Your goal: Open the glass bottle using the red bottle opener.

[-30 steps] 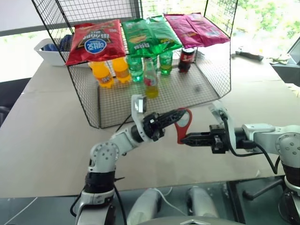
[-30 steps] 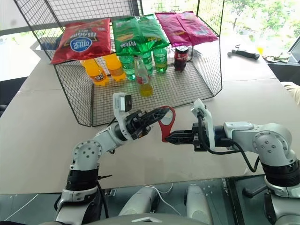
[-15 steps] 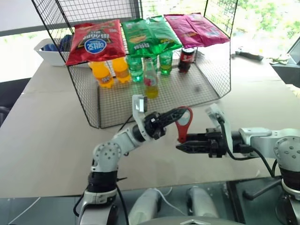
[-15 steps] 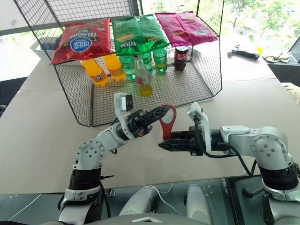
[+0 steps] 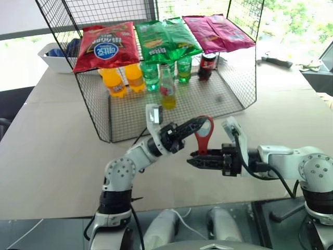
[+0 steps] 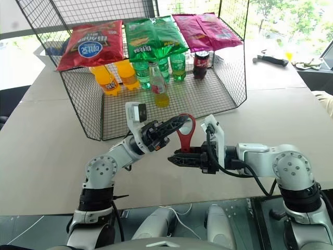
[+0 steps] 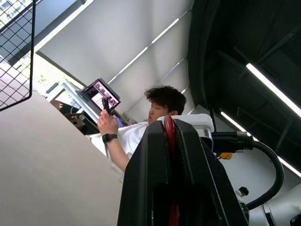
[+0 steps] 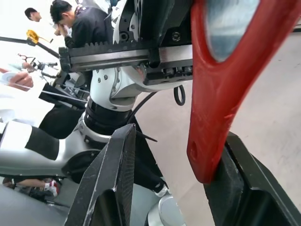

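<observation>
A robot lab: mock shop rack (image 5: 93,99) on table (image 5: 47,156), people (image 7: 162,106) watching

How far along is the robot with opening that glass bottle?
Done: the red bottle opener is up off the table, pinched in the left gripper. In hand: the right gripper has its open fingers around the opener's handle, apparently taking it over. Left: the glass bottle stands capped in the wire basket.

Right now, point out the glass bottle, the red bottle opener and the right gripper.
glass bottle (image 5: 167,91), left eye view, on its red label.
red bottle opener (image 5: 204,130), left eye view, on its ring-shaped head.
right gripper (image 6: 171,158), right eye view, between its fingertips.
</observation>
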Robot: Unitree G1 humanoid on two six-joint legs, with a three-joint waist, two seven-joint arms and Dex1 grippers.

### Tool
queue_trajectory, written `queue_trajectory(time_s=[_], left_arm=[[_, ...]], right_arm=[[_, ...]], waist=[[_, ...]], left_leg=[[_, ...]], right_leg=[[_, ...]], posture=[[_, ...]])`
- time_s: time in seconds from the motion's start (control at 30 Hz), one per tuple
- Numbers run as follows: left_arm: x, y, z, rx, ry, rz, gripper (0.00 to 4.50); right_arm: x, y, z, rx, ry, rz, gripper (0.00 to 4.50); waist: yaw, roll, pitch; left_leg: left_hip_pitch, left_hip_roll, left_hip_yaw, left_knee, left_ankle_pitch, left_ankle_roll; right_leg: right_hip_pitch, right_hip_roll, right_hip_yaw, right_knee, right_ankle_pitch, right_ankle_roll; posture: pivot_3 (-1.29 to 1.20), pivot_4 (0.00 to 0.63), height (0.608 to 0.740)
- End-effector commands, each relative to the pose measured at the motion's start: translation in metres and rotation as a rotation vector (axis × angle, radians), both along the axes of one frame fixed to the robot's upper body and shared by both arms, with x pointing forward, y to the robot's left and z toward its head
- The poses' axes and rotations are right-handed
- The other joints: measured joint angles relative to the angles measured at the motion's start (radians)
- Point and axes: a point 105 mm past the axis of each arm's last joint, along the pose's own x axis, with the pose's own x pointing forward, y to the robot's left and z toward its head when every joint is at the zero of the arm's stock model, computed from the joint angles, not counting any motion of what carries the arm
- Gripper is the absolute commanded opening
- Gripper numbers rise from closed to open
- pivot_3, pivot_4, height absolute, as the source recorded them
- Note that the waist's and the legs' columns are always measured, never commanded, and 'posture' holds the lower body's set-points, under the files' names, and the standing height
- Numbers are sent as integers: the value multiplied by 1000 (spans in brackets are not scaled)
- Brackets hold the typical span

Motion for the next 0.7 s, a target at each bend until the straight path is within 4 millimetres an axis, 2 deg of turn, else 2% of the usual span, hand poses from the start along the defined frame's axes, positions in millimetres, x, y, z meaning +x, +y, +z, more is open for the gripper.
queue_trajectory(time_s=[0.03, 0.1, 0.13, 0.2, 0.7], left_arm=[[-1, 1, 3, -6, -19, 15, 0], [0, 2, 3, -7, -18, 25, 0], [1, 2, 3, -7, -17, 28, 0], [1, 3, 3, -7, -13, 34, 0], [-1, 14, -3, -34, 29, 123, 0]], right_arm=[[-7, 5, 12, 66, -3, 32, 1859], [-6, 5, 12, 71, 2, 20, 1290], [-5, 4, 13, 75, 5, 13, 735], [-3, 3, 14, 81, 8, -1, 27], [15, -13, 21, 109, 18, -129, 27]], waist=[[0, 0, 0], [0, 0, 0], [0, 0, 0], [0, 0, 0], [0, 0, 0]], left_leg=[[0, 0, 0, 0, 0, 0], [0, 0, 0, 0, 0, 0], [0, 0, 0, 0, 0, 0], [0, 0, 0, 0, 0, 0], [0, 0, 0, 0, 0, 0]], right_leg=[[0, 0, 0, 0, 0, 0], [0, 0, 0, 0, 0, 0], [0, 0, 0, 0, 0, 0], [0, 0, 0, 0, 0, 0], [0, 0, 0, 0, 0, 0]], posture=[[0, 150, 740], [0, 150, 740], [0, 150, 740], [0, 150, 740], [0, 150, 740]])
